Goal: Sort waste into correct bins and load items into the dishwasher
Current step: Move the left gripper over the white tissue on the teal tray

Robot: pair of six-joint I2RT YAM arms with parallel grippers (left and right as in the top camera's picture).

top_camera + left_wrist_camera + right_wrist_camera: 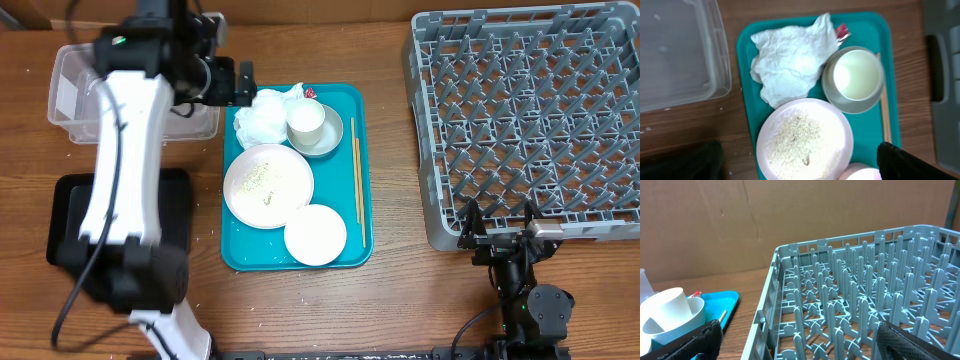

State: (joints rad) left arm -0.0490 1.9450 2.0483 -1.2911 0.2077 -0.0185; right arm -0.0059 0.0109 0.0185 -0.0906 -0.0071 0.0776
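Your left pincer (243, 84) hangs wide open at the upper left edge of the teal tray (236, 252), fingers spread and nothing between them, just beside the crumpled white napkin (262, 118) in the tray's upper left corner. From the left wrist view you look straight down on that napkin, with the pincer's dark fingers only at the two bottom corners of the frame. A red wrapper (310, 93) peeks out at the tray's top edge, between the napkin and the bowl (334, 136). The cup (306, 120) stands upright inside that bowl, toward the tray's upper right. Mid-tray, the large plate (238, 200) carries a scatter of rice grains (797, 137), and the small plate (315, 235) lies just beside it at the lower right. The chopsticks (357, 185) lie along the tray's right edge, running top to bottom. The clear tub (70, 95) is in the upper left of the overhead frame with your left arm crossing over it. The black tray (178, 200) sits below it, partly hidden by the same arm. Over on the right, the dish rack (530, 110) fills the upper right of the counter (390, 300). Your right pincer (498, 228) sits just below the rack's lower edge, spread wide and gripping nothing.
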